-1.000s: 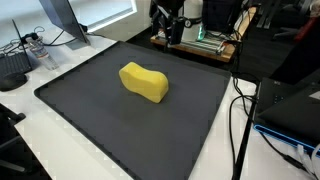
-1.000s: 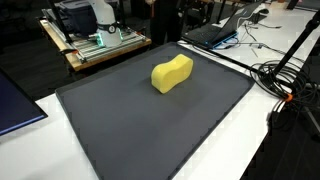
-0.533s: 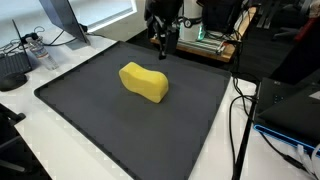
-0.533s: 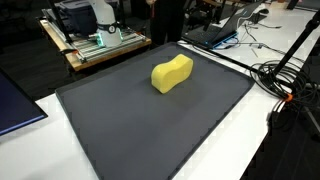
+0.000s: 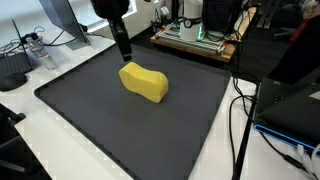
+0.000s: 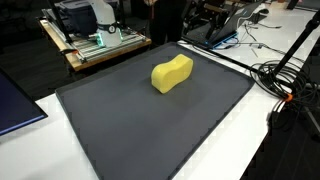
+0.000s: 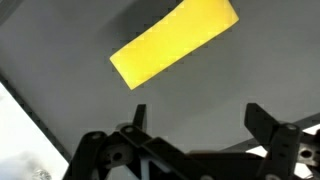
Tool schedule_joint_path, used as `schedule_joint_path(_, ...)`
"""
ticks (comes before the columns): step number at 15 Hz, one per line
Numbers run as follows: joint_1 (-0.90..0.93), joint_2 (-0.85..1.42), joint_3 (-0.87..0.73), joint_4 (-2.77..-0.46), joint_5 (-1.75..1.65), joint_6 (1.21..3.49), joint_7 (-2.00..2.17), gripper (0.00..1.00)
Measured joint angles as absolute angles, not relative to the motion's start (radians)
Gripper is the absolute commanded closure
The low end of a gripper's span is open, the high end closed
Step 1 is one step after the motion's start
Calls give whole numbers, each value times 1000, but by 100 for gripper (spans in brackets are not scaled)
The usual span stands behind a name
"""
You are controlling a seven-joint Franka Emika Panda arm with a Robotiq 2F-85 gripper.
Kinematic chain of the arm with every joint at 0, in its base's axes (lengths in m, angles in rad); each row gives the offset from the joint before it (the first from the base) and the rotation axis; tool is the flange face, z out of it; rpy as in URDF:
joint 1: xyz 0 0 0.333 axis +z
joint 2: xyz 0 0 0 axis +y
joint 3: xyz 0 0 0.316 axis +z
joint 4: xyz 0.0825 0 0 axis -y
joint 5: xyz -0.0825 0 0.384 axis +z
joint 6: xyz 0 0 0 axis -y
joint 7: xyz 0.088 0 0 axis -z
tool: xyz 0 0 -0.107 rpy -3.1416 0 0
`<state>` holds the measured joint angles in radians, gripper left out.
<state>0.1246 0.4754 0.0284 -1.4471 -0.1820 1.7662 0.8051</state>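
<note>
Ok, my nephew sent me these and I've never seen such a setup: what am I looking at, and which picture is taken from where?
It is a robot arm that ends in a two-fingered gripper. Two pictures come from cameras standing outside the robot, looking at the table from different places. The third comes from a camera on the robot's wrist, looking down past the gripper's fingers. On the dark grey flat mat lies a yellow, peanut-shaped foam sponge, seen in all three pictures. The gripper hangs over the mat close to the sponge, jaws open, holding nothing. Black cables lie beside the mat.
</note>
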Motion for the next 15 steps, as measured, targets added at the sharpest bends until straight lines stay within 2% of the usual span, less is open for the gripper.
schedule_joint_path(8, -45, 585, -30, -1299, 69, 1731, 596, 0)
schedule_joint_path(15, -171, 642, -57, -1282, 241, 1715, 461, 0)
